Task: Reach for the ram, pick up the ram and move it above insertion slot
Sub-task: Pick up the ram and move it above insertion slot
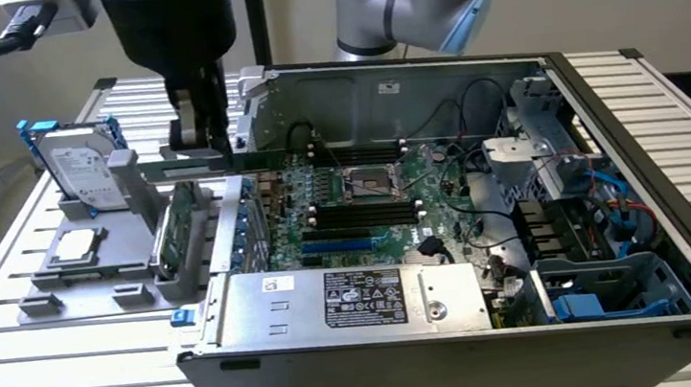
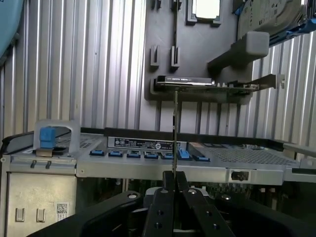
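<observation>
My gripper hangs from the black wrist at the exterior view's upper left and is shut on the ram, a thin green stick held level above the case's left wall. In the wrist view the ram appears edge-on as a thin line rising from between my closed fingers. The black memory slots and blue slots lie on the motherboard, to the exterior view's right of the ram and lower.
A grey holder tray left of the open computer case carries a hard drive, a processor and the broader expansion card. A power supply and cables crowd the case.
</observation>
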Motion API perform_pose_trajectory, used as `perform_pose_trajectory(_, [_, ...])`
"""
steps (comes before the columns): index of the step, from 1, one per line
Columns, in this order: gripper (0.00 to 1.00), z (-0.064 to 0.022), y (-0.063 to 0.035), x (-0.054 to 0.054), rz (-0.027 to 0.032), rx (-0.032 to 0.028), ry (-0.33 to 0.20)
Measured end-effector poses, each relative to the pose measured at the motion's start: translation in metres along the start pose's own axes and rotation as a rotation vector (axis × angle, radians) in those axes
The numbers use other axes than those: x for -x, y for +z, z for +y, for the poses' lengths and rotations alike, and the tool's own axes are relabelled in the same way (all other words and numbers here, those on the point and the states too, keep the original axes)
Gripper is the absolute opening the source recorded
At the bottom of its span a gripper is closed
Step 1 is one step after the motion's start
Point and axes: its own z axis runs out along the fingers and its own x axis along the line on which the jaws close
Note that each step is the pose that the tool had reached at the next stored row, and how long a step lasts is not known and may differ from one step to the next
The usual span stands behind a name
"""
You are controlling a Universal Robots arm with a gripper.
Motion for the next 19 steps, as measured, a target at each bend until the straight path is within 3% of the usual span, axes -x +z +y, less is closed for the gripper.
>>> perform_pose_trajectory(19, [0.13, -0.0857, -0.0007, 0.001, -0.0020, 0.0000, 0.000])
